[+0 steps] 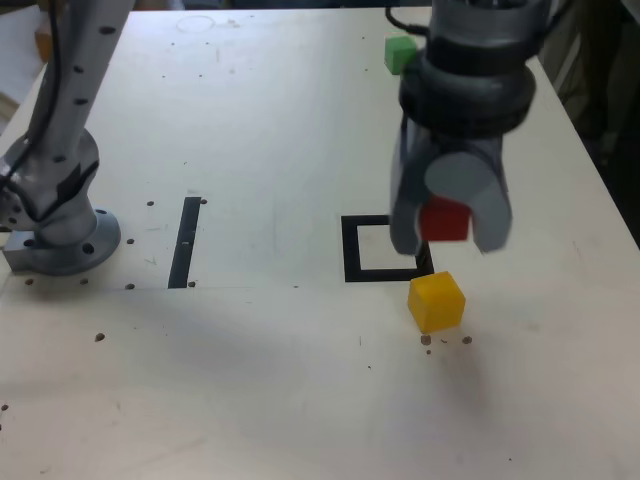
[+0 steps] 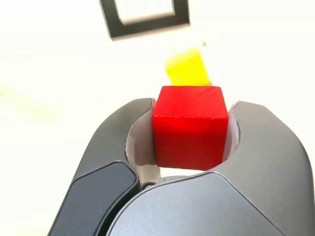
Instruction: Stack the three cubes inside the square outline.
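Note:
My gripper [image 1: 450,240] is shut on the red cube [image 1: 445,219], held above the table over the right side of the black square outline [image 1: 352,250] as the exterior view shows it. In the wrist view the red cube [image 2: 189,127] fills the space between the two grey jaws. The yellow cube [image 1: 436,301] rests on the table just outside the outline's near right corner; the wrist view shows the yellow cube [image 2: 188,67] beyond the red one, with the outline [image 2: 145,18] further off. The green cube [image 1: 400,54] sits at the table's far side, partly behind the arm.
The arm's grey base [image 1: 60,235] stands at the exterior view's left. A straight black strip [image 1: 185,241] lies between the base and the outline. The table's right edge [image 1: 610,190] runs well to the right of the gripper.

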